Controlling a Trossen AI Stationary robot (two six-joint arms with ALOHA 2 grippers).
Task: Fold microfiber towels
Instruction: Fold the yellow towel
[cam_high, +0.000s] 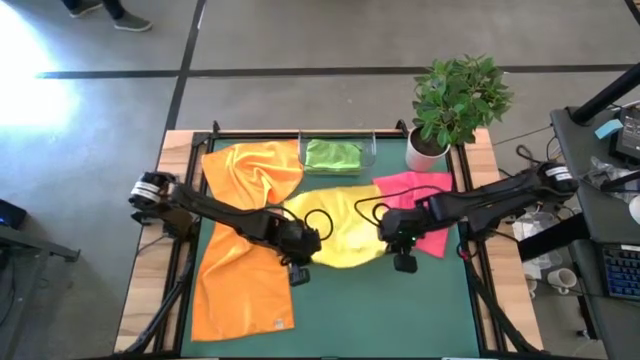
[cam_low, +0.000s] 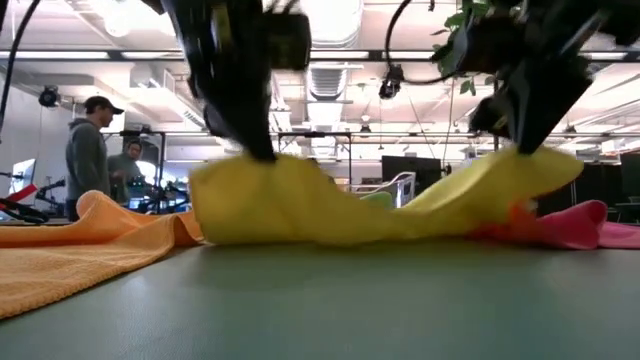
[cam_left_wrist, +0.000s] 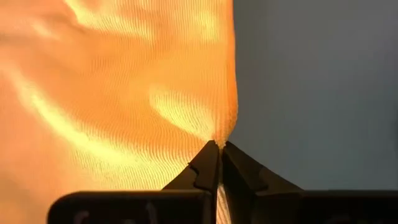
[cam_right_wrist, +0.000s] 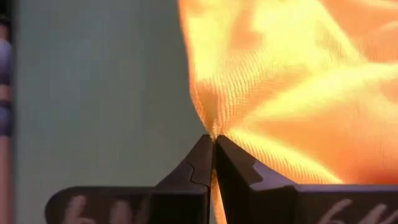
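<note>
Towel, yellow (cam_high: 340, 235): hung between the two grippers over the middle of the green table (cam_high: 400, 310), lifted at two edges into a shallow sag, as the low view (cam_low: 330, 205) showed.
Left gripper (cam_high: 300, 250): sat at the yellow towel's edge nearest the left side of the table; its jaws were pressed together, pinching the cloth's edge, seen close in its wrist view (cam_left_wrist: 217, 146).
Right gripper (cam_high: 400, 240): sat at the yellow towel's opposite edge, toward the right side; its jaws were likewise pressed together on a pinch of the same cloth (cam_right_wrist: 214, 140).
Towels, orange: one (cam_high: 255, 175) lay rumpled at the far left corner; the other (cam_high: 235, 285) stretched along the left side down to the near edge. The two met under the left arm, and where one ended I could not tell.
Towel, pink (cam_high: 425, 200): lay by the right edge, partly under the right arm, touching the yellow towel.
Towel, green (cam_high: 333, 155): lay bunched inside a clear tray (cam_high: 372, 150) at the middle of the far edge.
Plant (cam_high: 455, 100): stood in a white pot at the far right corner, just beside the pink towel.
People: two (cam_low: 90, 150) stood in the room beyond the table, seen in the low view, away from the arms.
</note>
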